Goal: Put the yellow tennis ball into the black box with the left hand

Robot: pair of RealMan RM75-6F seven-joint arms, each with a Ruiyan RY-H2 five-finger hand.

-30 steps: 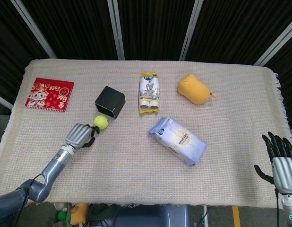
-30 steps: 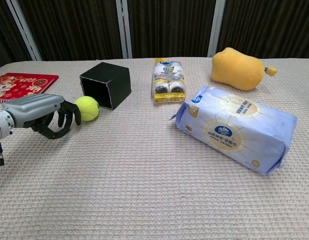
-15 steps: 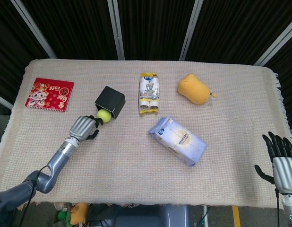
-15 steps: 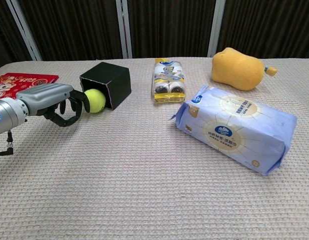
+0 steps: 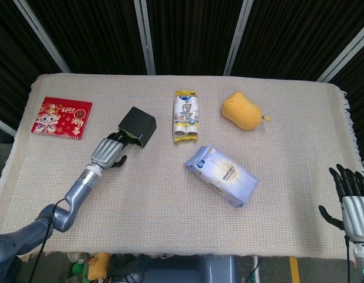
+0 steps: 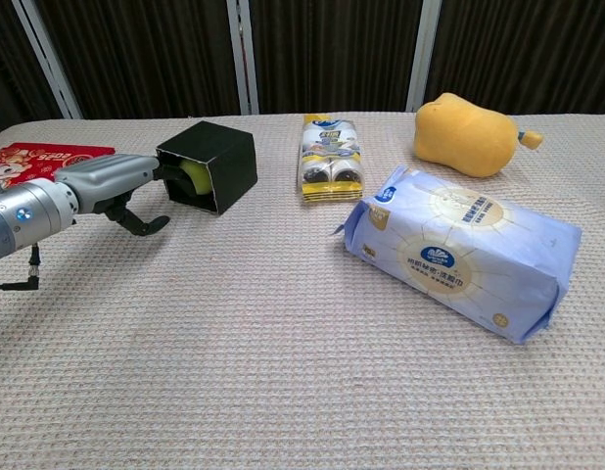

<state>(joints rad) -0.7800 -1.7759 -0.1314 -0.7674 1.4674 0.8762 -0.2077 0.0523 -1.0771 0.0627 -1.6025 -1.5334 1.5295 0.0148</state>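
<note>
Robot hand (image 6: pixel 121 186) at left of frame reaches into the side-facing mouth of the black box (image 6: pixel 209 164), fingers seemingly loose around the yellow tennis ball (image 6: pixel 195 176) already inside, though the grip is unclear.

Beige woven cloth (image 5: pixel 170 194) over table; dark ribbed wall panels (image 5: pixel 188 29) behind.

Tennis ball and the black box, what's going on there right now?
The left hand is at the open side of the black box, which lies on its side on the table. The yellow tennis ball sits inside the opening, with the hand's fingers reaching in against it; whether they grip it cannot be told. The right hand waits at the table's near right edge, fingers spread, holding nothing.
</note>
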